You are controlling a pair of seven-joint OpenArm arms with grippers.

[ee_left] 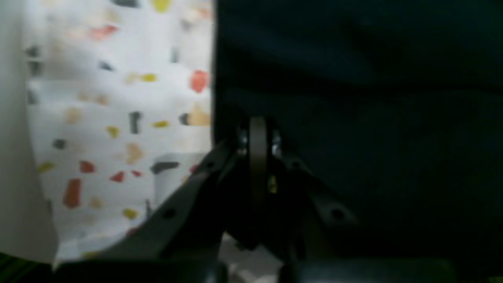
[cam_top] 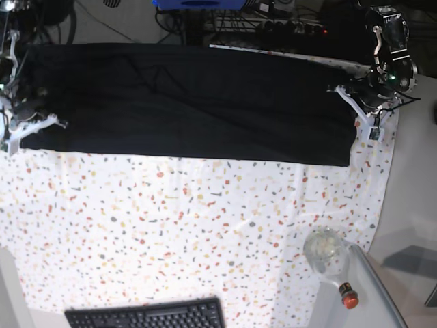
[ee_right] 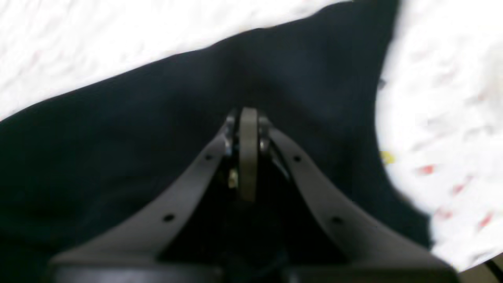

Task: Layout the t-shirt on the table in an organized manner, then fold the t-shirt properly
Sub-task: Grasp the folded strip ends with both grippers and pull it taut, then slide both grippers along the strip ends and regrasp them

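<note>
left wrist: left gripper (ee_left: 258, 129), jaws clenched on shirt (ee_left: 353, 118) edge, soft black cloth beside speckled tabletop (ee_left: 118, 118) | right wrist: right gripper (ee_right: 248, 125), jaws clenched on shirt (ee_right: 118, 137) fabric, likely to pull it taut | base: shirt (cam_top: 191, 102) a wide flat band across tabletop (cam_top: 171, 232) far edge; keyboard (cam_top: 147, 316) well apart, near edge

Wrist views blurred (right overexposed); base sharp.

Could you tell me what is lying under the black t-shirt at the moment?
The t-shirt lies spread on the table, whose speckled white cloth shows along its near edge. Whatever else might lie beneath the fabric is covered and cannot be seen.
</note>
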